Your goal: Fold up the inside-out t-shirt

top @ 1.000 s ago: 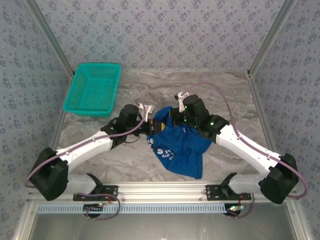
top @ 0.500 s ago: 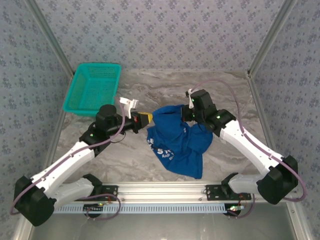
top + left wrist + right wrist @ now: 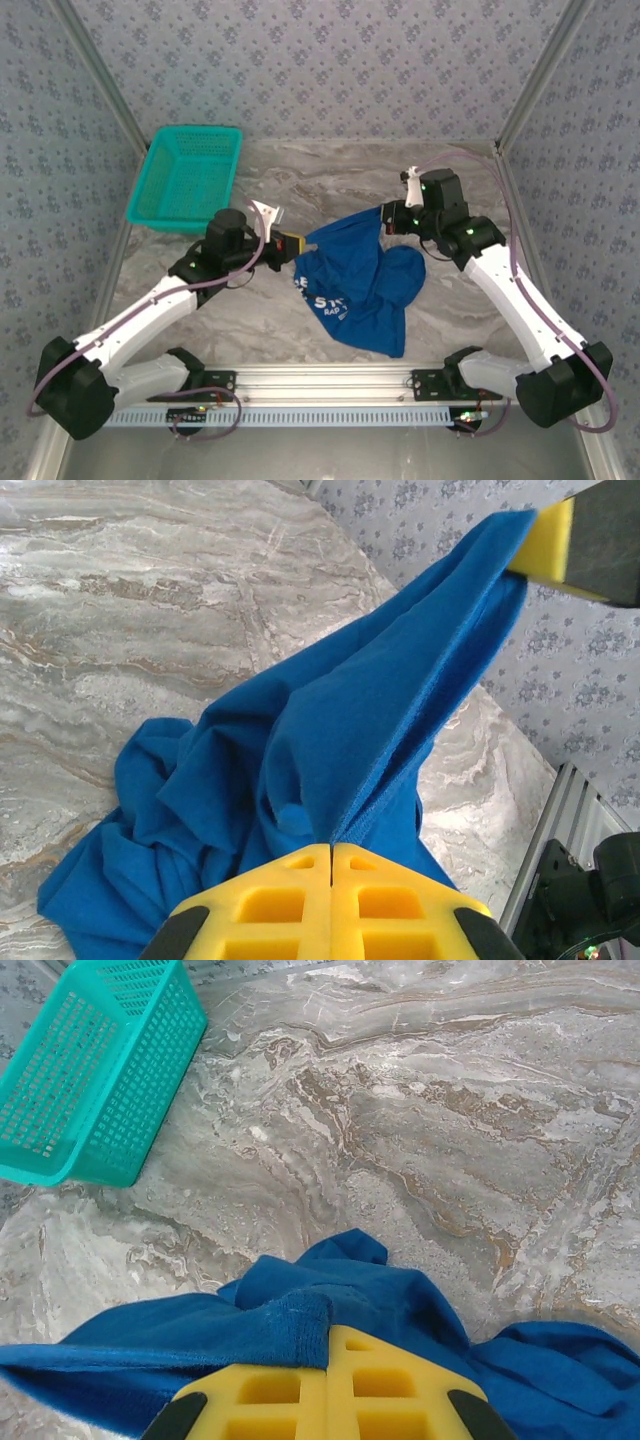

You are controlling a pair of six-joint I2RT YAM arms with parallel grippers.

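Observation:
The royal-blue inside-out t-shirt [image 3: 355, 285] lies crumpled mid-table, its upper edge pulled taut between both grippers, pale print near its lower left. My left gripper [image 3: 296, 242] is shut on the shirt's left end; in the left wrist view the yellow pads [image 3: 331, 855] pinch a hem of the t-shirt [image 3: 300, 760]. My right gripper [image 3: 387, 215] is shut on the right end; in the right wrist view a fold of the t-shirt [image 3: 290, 1325] drapes over the left yellow pad [image 3: 270, 1390] of my gripper [image 3: 329, 1345]. The right gripper's yellow pad [image 3: 545, 535] shows at the stretched cloth's far end in the left wrist view.
A teal mesh basket [image 3: 186, 178] sits at the back left of the marble table [image 3: 330, 170], and its wall [image 3: 90, 1080] appears in the right wrist view. Patterned walls and metal frame posts [image 3: 525, 95] enclose the table. An aluminium rail [image 3: 330, 378] runs along the near edge.
Both grippers have moved apart from the middle, left one leftward, right one right and back, drawing the shirt's upper edge out taut between them. Both stay shut on the cloth.

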